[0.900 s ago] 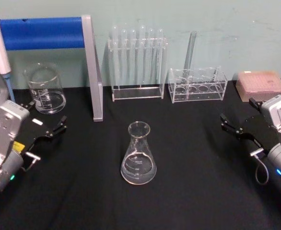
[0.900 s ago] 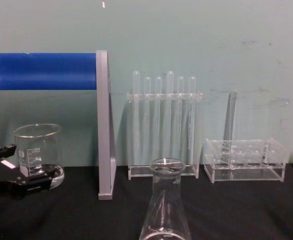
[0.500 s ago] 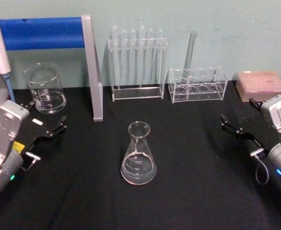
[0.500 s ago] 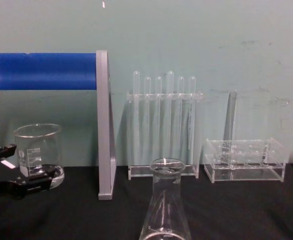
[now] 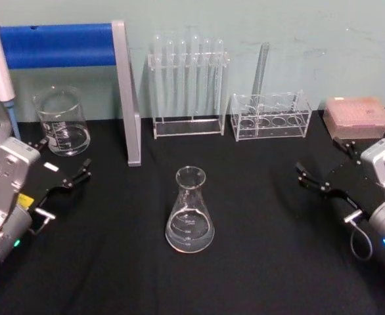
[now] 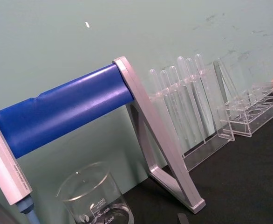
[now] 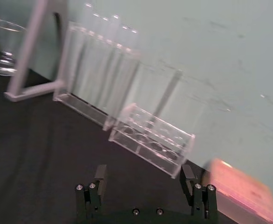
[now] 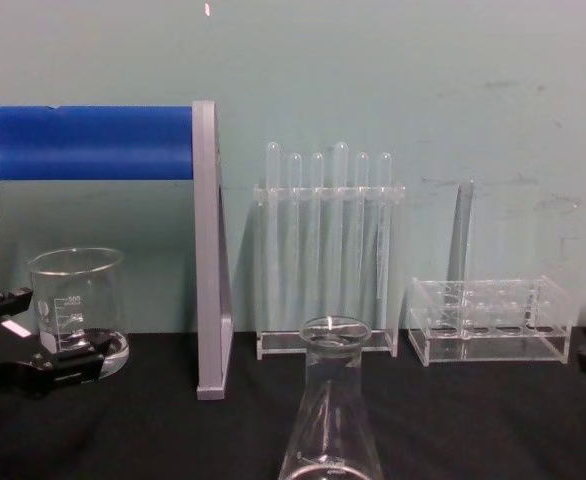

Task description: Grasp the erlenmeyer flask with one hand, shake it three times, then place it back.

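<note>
Two black two-fingered grippers are poised low over the black bench (image 5: 258, 269), one at each side. Neither touches the clear glass conical erlenmeyer flask (image 5: 190, 211), which stands upright on its wide round base near the middle of the bench, well apart from both. The left gripper (image 5: 64, 157) is at the left side on its silver wrist, its jaws spread wide and empty, pointing inward and toward the back. In the chest view it appears just in front of the clear straight-walled glass beaker (image 5: 62, 122), which stands at the back left. The right gripper (image 5: 318, 155) is at the right side, its jaws likewise wide apart with nothing between them, as the right wrist view makes plain. Along the back edge of the bench, behind the flask, stand a grey frame carrying a blue roller (image 5: 54, 44), a tall clear rack of round-tipped test tubes (image 5: 187, 85), a low clear rack (image 5: 271, 119) holding a single upright tube, and a pink box (image 5: 355, 113) at the far right.
</note>
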`<state>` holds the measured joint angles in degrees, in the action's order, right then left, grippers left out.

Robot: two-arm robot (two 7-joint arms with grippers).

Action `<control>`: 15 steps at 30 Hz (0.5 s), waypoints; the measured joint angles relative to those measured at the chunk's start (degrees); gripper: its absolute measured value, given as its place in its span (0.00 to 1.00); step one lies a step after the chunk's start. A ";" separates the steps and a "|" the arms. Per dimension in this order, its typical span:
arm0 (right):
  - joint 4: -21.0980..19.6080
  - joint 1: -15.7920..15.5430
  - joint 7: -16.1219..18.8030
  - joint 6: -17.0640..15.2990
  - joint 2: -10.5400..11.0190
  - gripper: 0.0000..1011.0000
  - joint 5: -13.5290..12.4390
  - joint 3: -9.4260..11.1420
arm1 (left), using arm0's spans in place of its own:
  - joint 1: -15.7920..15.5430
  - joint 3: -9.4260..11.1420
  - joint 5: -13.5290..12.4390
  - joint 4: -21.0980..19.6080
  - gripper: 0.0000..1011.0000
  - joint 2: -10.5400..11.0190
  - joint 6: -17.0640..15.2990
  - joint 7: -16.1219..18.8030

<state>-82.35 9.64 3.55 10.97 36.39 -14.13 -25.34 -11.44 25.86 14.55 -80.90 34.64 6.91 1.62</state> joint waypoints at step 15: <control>-4.59 -4.51 16.08 4.73 3.75 0.99 -6.98 -0.24 | 0.00 0.00 0.00 0.00 0.99 0.00 0.00 0.00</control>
<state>-86.95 5.13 19.62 15.70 40.14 -21.11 -25.57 -11.43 25.86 14.55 -80.90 34.65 6.91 1.62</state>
